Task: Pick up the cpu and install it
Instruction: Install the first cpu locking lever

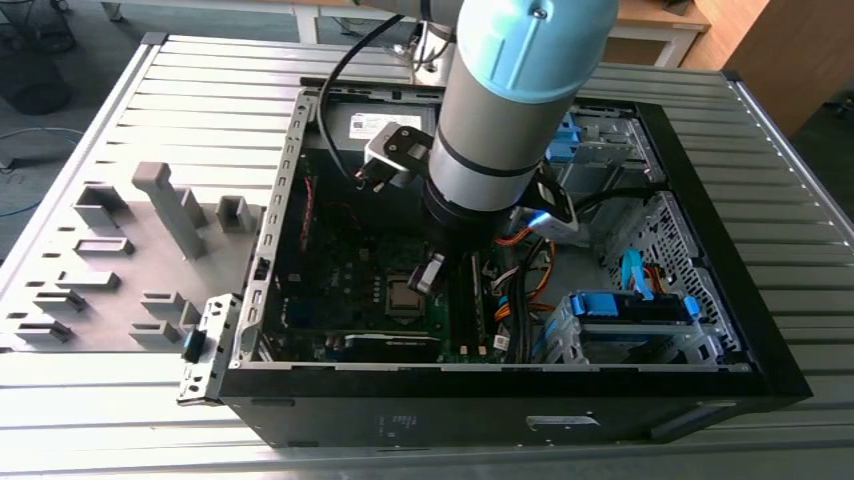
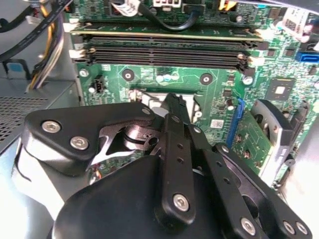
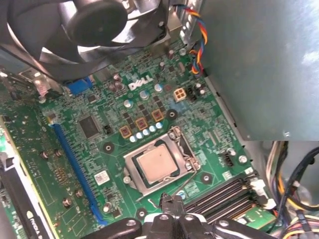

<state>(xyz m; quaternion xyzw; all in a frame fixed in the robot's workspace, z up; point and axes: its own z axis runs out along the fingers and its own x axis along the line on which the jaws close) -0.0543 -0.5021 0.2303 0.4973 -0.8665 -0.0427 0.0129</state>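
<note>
Small flat square silvery-grey cpu [image 3: 158, 166] lies flat inside the silver metal socket frame [image 3: 130, 162] on the green motherboard [image 3: 199, 119], and also shows in the exterior view [image 1: 403, 293] low in the open black desktop computer case [image 1: 507, 400]. Black end effector [image 3: 169, 200] hangs down inside the case on the grey and light-blue arm [image 1: 514, 90], fingertips together and holding nothing. Its tip is near the socket edge on the side toward the long black memory slots [image 3: 227, 196] and is not on the cpu. In the second wrist view the closed end effector [image 2: 174, 102] points at the socket area, with the memory slots [image 2: 164, 50] beyond it. Round black cooling fan [image 3: 94, 20] sits over the far part of the board, and a long blue expansion slot [image 3: 75, 164] runs beside the socket. The case lies on a ribbed grey metal worktop [image 1: 200, 80]. A grey plastic tray with upright blocks [image 1: 134, 250] sits at the exterior view's left of the case
</note>
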